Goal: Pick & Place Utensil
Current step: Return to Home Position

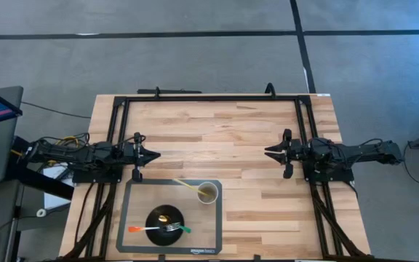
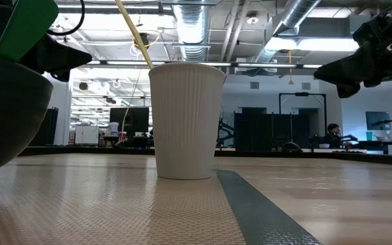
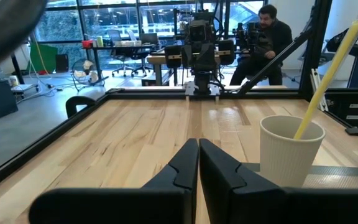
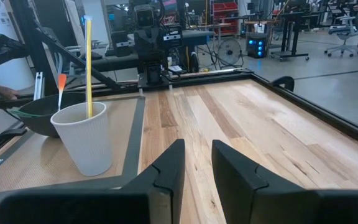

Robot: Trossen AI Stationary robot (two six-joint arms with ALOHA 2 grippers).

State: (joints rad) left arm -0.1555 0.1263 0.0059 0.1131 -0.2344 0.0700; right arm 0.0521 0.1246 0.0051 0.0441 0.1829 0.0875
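Note:
A white ribbed paper cup [image 1: 208,192] stands at the far right corner of a grey mat [image 1: 133,196]. A long yellow utensil [image 1: 186,184] stands in the cup and leans on its rim toward the far left. A black bowl [image 1: 158,216] sits on the mat near the front edge. A fork with a green handle [image 1: 174,228] and an orange-handled utensil [image 1: 137,229] lie across the bowl's rim. My left gripper [image 1: 153,154] is shut and empty, above the bare wood just beyond the mat's far edge. My right gripper [image 1: 269,152] hovers over the wood to the cup's right, fingers slightly apart and empty.
A black metal frame [image 1: 209,97] runs around the wooden table top. Bare wood [image 1: 217,138] lies between the two grippers and beyond the mat. In the left wrist view a person [image 3: 272,37] sits in the room behind the table.

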